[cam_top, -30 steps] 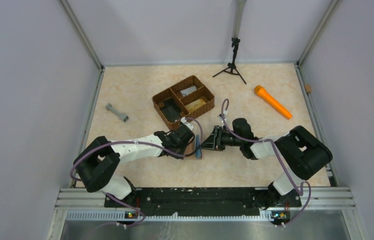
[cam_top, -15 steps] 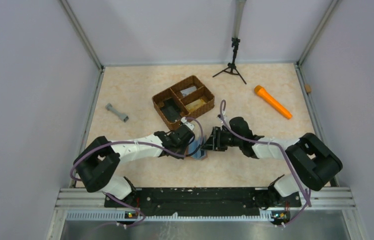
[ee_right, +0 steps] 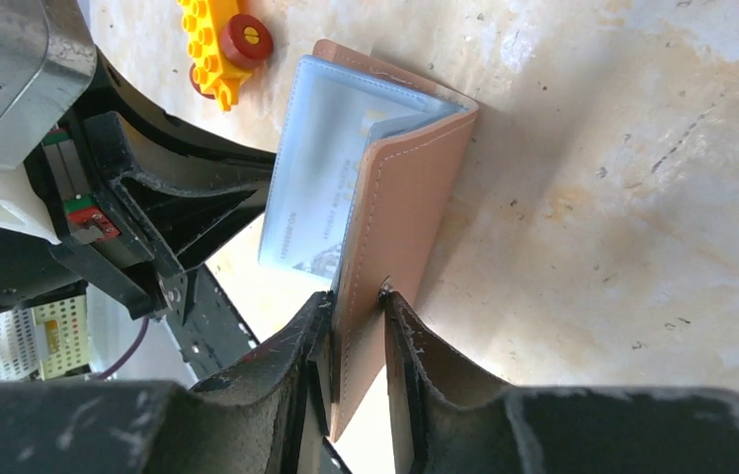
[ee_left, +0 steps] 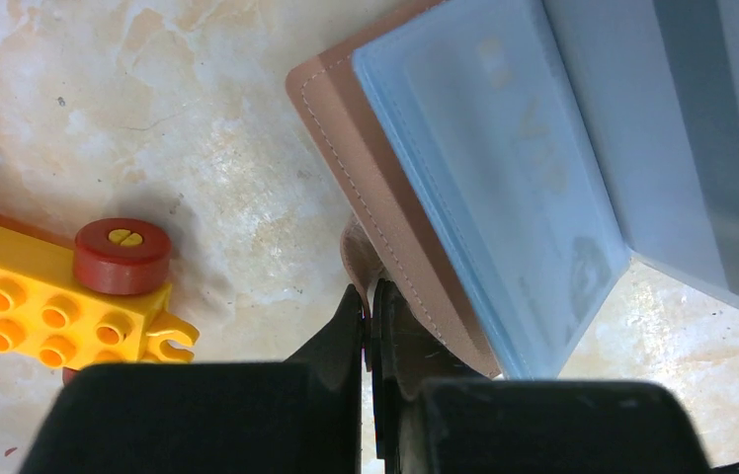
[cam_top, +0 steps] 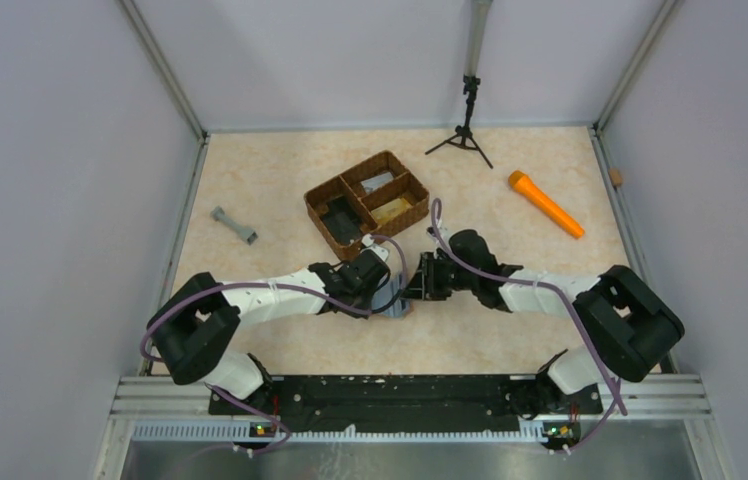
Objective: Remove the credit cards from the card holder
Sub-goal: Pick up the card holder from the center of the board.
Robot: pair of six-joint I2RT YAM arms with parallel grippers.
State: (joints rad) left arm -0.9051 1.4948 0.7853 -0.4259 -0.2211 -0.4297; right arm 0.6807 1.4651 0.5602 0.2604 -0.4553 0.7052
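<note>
on the desk [cam_top: 470, 345], just near of the woven basket [cam_top: 325, 230], the card holder [ee_right: 415, 197] is held open: its tan cover is pinched by the right jaws, its tab by the left jaws. judged light and floppy; the slick cards [ee_left: 524, 168] are best taken by an exposed edge

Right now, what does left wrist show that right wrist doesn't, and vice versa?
Only left wrist: the left tool pinched shut on a small tan tab at the card holder edge.
Only right wrist: the right tool clamped on the holder's tan cover, with the left arm's wrist housing beside it.
Both: the holder partly open with pale blue sleeves showing, the yellow toy brick, the table.
</note>
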